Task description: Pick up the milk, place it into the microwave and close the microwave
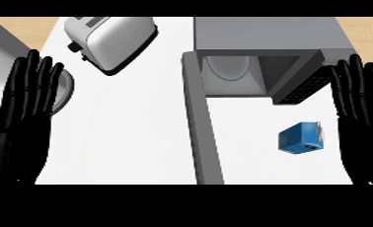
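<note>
Black fingers are seen spread and straight on the left hand [29,102], which is held open and at rest at the left edge of the head view, with nothing in it. Part of a round grey dish [64,89] is glimpsed just behind that hand; what it may hold cannot be told. A silver toaster [111,41] is lain at an angle on the white counter [124,137], further back.

The microwave [266,38] is stood at the back right with its door [202,122] swung wide open towards the viewer. Inside, a pale round turntable [232,68] is visible and nothing else is seen on it.

The blue milk carton [300,138] is found on the counter in front of the open cavity, between the door and the right hand [354,97], tilted rather than square. It is not yet touched.

The right hand is also held open, fingers straight and up, at the right edge. The pick-up is judged the step in hand; it is best done by this nearer hand, lowered beside the carton and closed round its flat sides, the tilt being allowed for so that it is not knocked over
</note>
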You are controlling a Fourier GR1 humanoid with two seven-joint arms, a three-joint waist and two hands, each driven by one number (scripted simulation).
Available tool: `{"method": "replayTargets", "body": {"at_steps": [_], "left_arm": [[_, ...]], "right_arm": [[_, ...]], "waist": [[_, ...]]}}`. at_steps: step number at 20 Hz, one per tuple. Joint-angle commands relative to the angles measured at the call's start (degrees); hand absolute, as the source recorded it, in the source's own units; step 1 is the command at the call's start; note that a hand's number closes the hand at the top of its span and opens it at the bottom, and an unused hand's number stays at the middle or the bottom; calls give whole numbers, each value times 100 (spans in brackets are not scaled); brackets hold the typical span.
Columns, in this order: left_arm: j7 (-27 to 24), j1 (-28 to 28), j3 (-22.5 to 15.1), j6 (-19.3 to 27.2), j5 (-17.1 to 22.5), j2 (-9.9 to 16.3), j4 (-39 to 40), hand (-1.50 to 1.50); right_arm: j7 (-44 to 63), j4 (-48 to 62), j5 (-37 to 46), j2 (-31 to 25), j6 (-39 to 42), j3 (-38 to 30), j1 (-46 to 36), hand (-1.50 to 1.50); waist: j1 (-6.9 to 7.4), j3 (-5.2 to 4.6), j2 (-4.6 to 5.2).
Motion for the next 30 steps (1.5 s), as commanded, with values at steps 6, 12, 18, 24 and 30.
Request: {"method": "replayTargets", "body": {"at_steps": [6,12,18,24,30], "left_arm": [[-88,594,-906,984,-1153,-430,-636,-150],[135,1973,-1522,1716,-445,-438,-1310,-150],[-663,3205,-1964,1475,-380,-439,-1673,-150],[-1177,4475,-2225,1118,-55,-109,-2241,-150],[-2206,5447,-1773,642,633,184,-2210,-150]], "right_arm": [[673,-1286,-1659,-788,901,-1284,1174,-150],[444,-1982,-2543,-724,1581,-1527,2287,-150],[177,-1943,-2421,-575,2002,-1887,2668,-150],[-418,-1962,-1558,-100,2263,-1632,3246,-150],[-765,-1548,-926,258,2311,-1422,3163,-150]], "waist": [[-24,72,70],[12,70,58],[69,65,77],[104,65,61],[166,63,62]]}}
